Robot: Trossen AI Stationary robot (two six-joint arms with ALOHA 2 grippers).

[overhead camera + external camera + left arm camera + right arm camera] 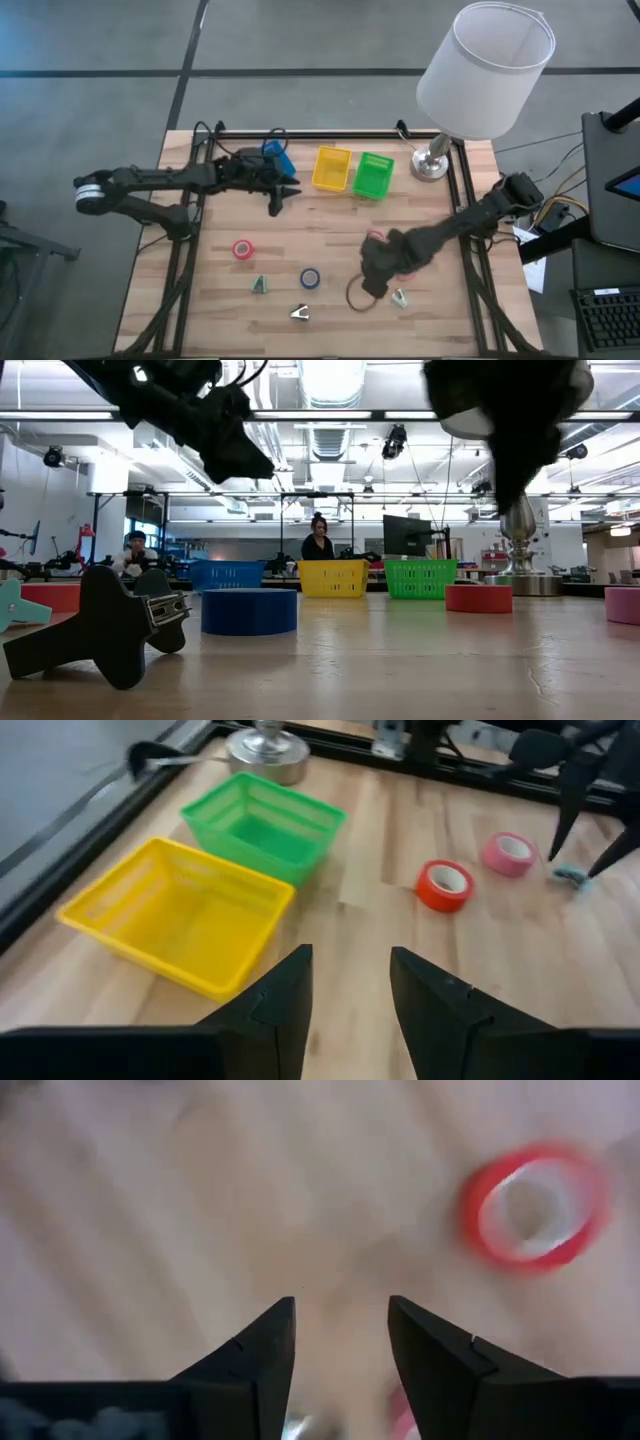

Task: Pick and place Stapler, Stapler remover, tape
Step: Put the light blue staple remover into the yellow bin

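Note:
My left gripper [284, 192] [350, 982] is open and empty, above the table in front of the blue bin [278, 158]. My right gripper [372, 280] [340, 1342] is open and empty, above the table's near right part. A red tape roll [535, 1205] [444, 885] lies flat on the table just beyond its fingers, with a pink roll [509, 854] beside it. Another pink-red roll [243, 249] and a blue roll [310, 278] lie flat nearer the left. Small staple removers [259, 286] [301, 314] [399, 297] lie near the front edge. A stapler cannot be made out.
A yellow bin [332, 168] and a green bin [373, 175] stand side by side at the far edge, right of the blue bin. A lamp [433, 165] with a white shade stands at the far right corner. People sit in the room beyond [318, 540].

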